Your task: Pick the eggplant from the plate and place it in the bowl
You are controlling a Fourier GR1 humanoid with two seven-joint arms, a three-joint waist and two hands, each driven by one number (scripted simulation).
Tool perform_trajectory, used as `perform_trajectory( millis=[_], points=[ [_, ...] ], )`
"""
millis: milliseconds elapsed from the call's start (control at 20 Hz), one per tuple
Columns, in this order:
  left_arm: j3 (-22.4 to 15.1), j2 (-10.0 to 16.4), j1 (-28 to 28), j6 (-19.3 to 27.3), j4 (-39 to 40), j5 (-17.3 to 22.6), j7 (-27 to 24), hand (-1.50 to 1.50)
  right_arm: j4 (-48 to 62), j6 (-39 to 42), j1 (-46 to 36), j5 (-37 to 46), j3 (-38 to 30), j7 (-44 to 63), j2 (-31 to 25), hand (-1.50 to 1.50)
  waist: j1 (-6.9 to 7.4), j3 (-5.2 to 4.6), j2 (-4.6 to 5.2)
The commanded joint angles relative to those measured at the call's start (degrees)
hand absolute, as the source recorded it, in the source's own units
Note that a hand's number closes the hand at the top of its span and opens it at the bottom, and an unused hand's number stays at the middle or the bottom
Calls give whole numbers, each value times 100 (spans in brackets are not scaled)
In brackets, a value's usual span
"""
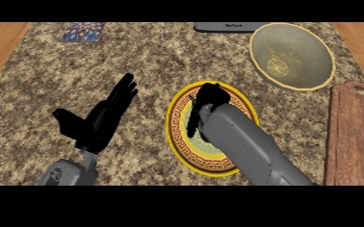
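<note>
1. Right hand [210,97], black, on its grey forearm, sits low over the round yellow-rimmed plate with a key-pattern band [176,134]. Seen from behind; cannot tell whether it is closed on anything.
2. Eggplant: not separately visible. The hand and forearm cover the plate's middle, so it is presumably under the hand, still on the plate. The dark strip beside the wrist could be thumb or vegetable; undetermined.
3. Left hand [103,120] rests open at the view's left over the speckled brown stone counter [156,62], fingers straight and pointing up, holding nothing.
4. Target: olive-green bowl with a yellow rim [305,43], beyond and to the right of the plate, apart from it; nothing in it.
5. Handling estimate: an eggplant is light, fairly stiff, with smooth glossy skin, so likely slippery; curved body may roll on the plate. Not fragile, though skin can bruise.
6. Suggested hold: across the thick middle, thumb opposing fingers, not the tapering stem end.
7. Reddish wooden board [347,134] lies at the right edge, just below the bowl; keep the carry clear of it.
</note>
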Motion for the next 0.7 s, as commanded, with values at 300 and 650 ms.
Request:
perform_trajectory(
  millis=[300,650],
  points=[
    [109,-102,-294,0,20,-21,293,0,268,-306,-89,-27,114,1082,98,-150,1,4,41],
    [301,-45,33,-325,34,27,-13,0,44,-512,190,233,469,654,92,150,9,4,33]
  ],
)
